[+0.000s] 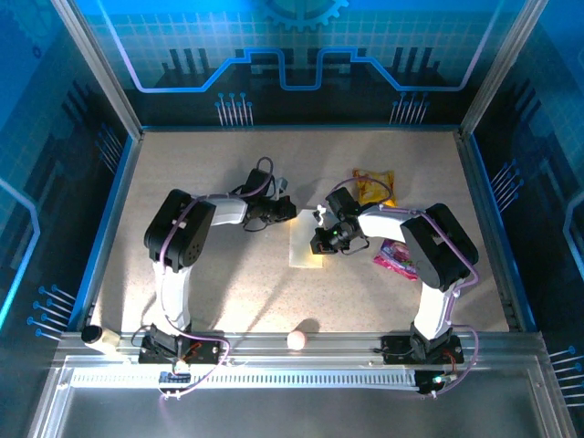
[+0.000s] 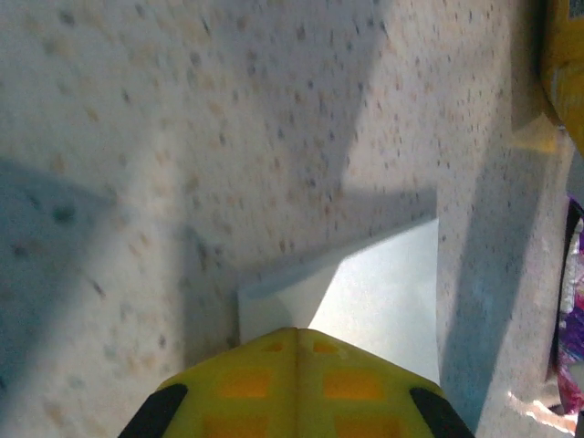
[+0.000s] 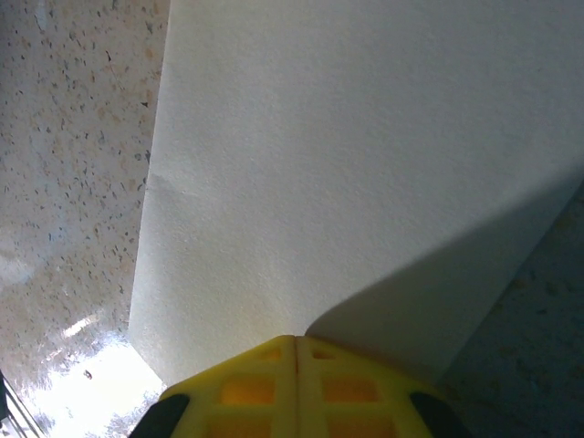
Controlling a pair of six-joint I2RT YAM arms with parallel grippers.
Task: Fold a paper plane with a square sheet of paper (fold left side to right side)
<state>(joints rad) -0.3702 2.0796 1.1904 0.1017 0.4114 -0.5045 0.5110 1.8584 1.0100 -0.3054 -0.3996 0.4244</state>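
Note:
The square sheet of paper [image 1: 307, 245] lies flat at the table's middle as a narrow folded white strip. My left gripper [image 1: 290, 212] is shut, and its yellow fingertips [image 2: 297, 339] rest at the strip's far left corner, over the paper [image 2: 388, 287]. My right gripper [image 1: 319, 245] is shut too. Its fingertips [image 3: 297, 347] press down on the white paper [image 3: 347, 164] near its right edge, and a faint crease crosses the paper's left edge. Neither gripper has anything pinched between its fingers. The paper plane is not finished yet.
A yellow snack packet [image 1: 374, 187] lies just beyond the right gripper, and a pink wrapper [image 1: 397, 257] lies beside the right arm. A small pink ball [image 1: 297, 339] sits at the near rail, and a pale roll [image 1: 94, 336] at the near left corner. Walls enclose the table.

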